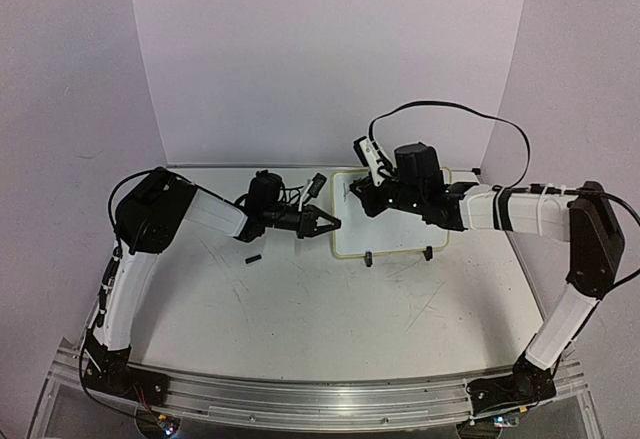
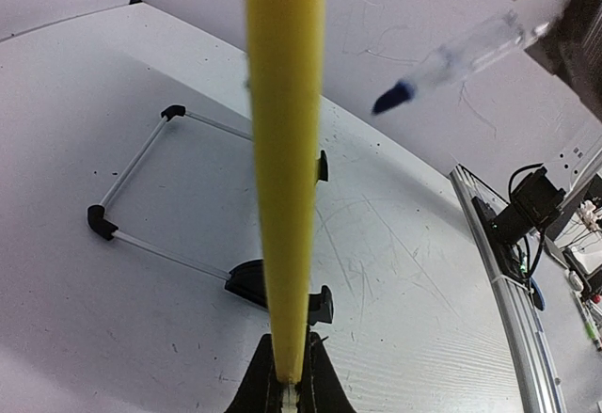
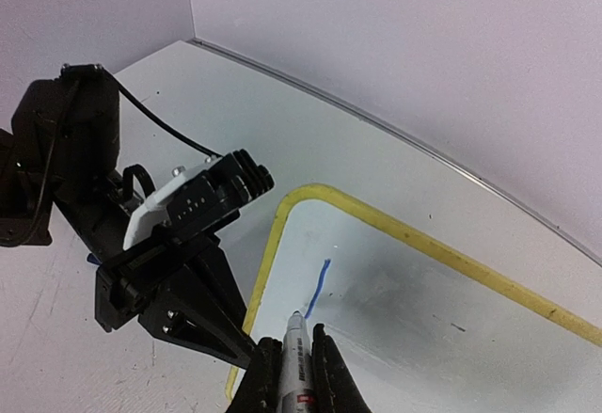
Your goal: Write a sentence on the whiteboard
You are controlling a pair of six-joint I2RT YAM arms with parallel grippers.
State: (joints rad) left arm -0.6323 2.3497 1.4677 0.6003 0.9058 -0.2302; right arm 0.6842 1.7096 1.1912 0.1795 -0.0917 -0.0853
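Observation:
The whiteboard (image 1: 400, 227), with a cream-yellow rim and two black clip feet, lies on the table at the middle back. My left gripper (image 1: 326, 223) is shut on its left edge; the left wrist view shows the yellow rim (image 2: 285, 150) pinched between the jaws (image 2: 290, 375). My right gripper (image 1: 364, 195) is over the board's left part, shut on a marker (image 3: 297, 361). The marker tip rests at the near end of a short blue stroke (image 3: 320, 284) on the board (image 3: 414, 319). The blue tip (image 2: 393, 99) also shows in the left wrist view.
A small black cap (image 1: 253, 258) lies on the table left of the board. A thin rod frame with black corners (image 2: 141, 192) shows beside the rim. The back wall (image 1: 330, 59) stands close behind. The metal rail (image 1: 320, 394) runs along the near edge.

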